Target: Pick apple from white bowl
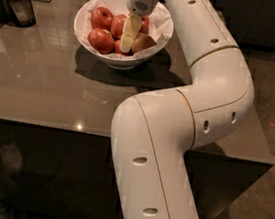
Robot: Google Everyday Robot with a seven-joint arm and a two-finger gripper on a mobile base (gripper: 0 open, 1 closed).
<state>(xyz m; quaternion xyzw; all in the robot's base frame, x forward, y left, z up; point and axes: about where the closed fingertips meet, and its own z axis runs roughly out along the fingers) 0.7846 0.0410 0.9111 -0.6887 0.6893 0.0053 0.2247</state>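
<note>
1. The apple (117, 25), red and among the larger of the pile, is seen lying in the white bowl (79, 23), near its middle; it is crowded by other red apples and a pale tan apple (144, 43), all bedded on crinkled paper (160, 18).
2. The gripper (126, 44) is held down inside the bowl, pointing straight down just beside the apple, perhaps touching it; how wide it stands cannot be told, nor whether anything is held.
3. The step in hand is judged to be the closing-in; the apple should be straddled at its widest part; no neighbour should be wedged in with it.
4. The lift should be made straight up and slowly, so that the paper is not dragged; the bowl should not be shifted on the grey table (55, 85).
</note>
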